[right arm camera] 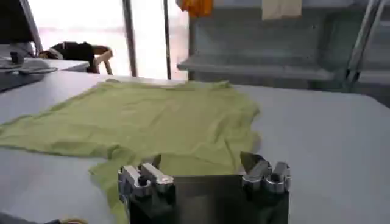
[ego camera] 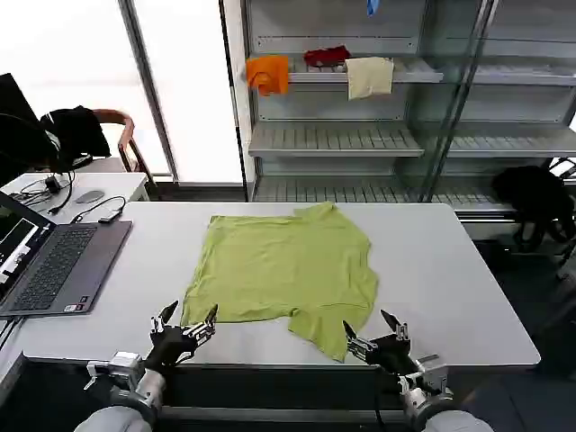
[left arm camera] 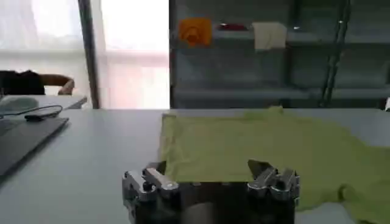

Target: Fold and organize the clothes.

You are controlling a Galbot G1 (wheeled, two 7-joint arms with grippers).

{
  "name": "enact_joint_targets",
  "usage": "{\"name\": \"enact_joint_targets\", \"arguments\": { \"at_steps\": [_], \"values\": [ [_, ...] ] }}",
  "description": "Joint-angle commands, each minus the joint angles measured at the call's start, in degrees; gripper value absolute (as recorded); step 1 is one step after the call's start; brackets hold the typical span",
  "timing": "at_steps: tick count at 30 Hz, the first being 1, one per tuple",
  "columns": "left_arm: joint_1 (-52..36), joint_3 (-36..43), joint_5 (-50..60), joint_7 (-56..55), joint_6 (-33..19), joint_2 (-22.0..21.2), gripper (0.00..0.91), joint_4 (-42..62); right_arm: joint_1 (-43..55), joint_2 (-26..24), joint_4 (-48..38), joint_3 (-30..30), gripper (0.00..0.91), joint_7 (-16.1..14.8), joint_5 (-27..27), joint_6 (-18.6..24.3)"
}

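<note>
Nearest the robot, both grippers hang at the table's (ego camera: 468, 297) near edge, fingers spread wide and holding nothing. The left gripper (ego camera: 184, 326) sits just short of the shirt's (ego camera: 283, 270) near-left corner; its fingertips (ego camera: 212, 314) point at the hem, close to it but not on it. In the left wrist view the left gripper (left arm camera: 210, 173) has cloth (left arm camera: 262, 146) running on from just past its open fingers. The right gripper (ego camera: 376, 337) waits beside the sleeve that droops toward the table edge; that flap lies just inside its inner finger, near but apart. From the right wrist, the right gripper (right arm camera: 204, 170) faces the same flap of the shirt (right arm camera: 146, 122), the cloth starting right ahead of the fingers.

Beyond the fingers the shirt lies spread flat, plain side up, roughly square to the robot, with the collar end to the right. That layout probably suits a two-handed fold: each gripper stands before its own near corner, open so it can close on the fabric edge. Nothing is folded yet, so the task looks barely begun.

Off to the left gripper's outer side a laptop (ego camera: 54, 265) rests clear of the shirt. Farthest out stands a rack (ego camera: 360, 139) with an orange cloth (ego camera: 268, 74), a red cloth (ego camera: 328, 56) and a cream cloth (ego camera: 369, 76), none part of this job.
</note>
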Motion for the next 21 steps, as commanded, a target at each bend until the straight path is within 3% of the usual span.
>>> {"name": "enact_joint_targets", "arguments": {
  "at_steps": [1,18,19,20,21],
  "values": [
    [-0.3,0.2,2.5,-0.3,1.2,0.0,0.907,2.2,-0.6,0.1,-0.5,-0.2,0.907,0.6,-0.3,-0.1],
    [-2.9,-2.3,1.9,-0.3,1.0,0.5,0.907,8.2,0.7,1.1,-4.1,-3.0,0.907,0.2,-2.3,1.1],
    [-3.0,-2.3,1.9,-0.3,1.0,0.5,0.907,8.4,0.9,1.3,-4.3,-3.1,0.856,0.3,-2.3,1.2],
    [-3.0,-2.4,1.9,-0.3,1.0,0.5,0.836,8.6,1.1,1.3,-4.5,-3.3,0.826,0.4,-2.4,1.2],
    [-3.0,-2.4,1.9,-0.3,1.0,0.5,0.725,8.7,1.3,1.3,-4.7,-3.6,0.715,0.5,-2.5,1.2]
  ]
}}
